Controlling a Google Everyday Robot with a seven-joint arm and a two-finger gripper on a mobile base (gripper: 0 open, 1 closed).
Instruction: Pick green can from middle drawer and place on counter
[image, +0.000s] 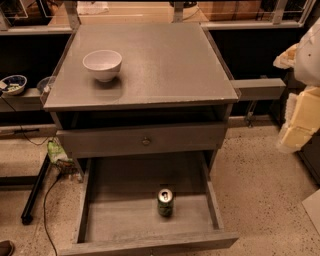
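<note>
Green can (165, 202) upright in open middle drawer (125, 220), below counter (165, 65). White bowl (102, 64) on counter, left side. Gripper (300, 120) off right of counter, grip state can't tell.

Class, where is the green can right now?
The green can stands upright on the floor of the open middle drawer, near its front, below the counter; the gripper is at the view's right edge, far from it.

Looks like a robot test lab: bare speckled floor (260, 170), loose cables (46, 200) at 8 o'clock, a lone grey cabinet (145, 142), the gripper (298, 125) at 3 o'clock.
</note>
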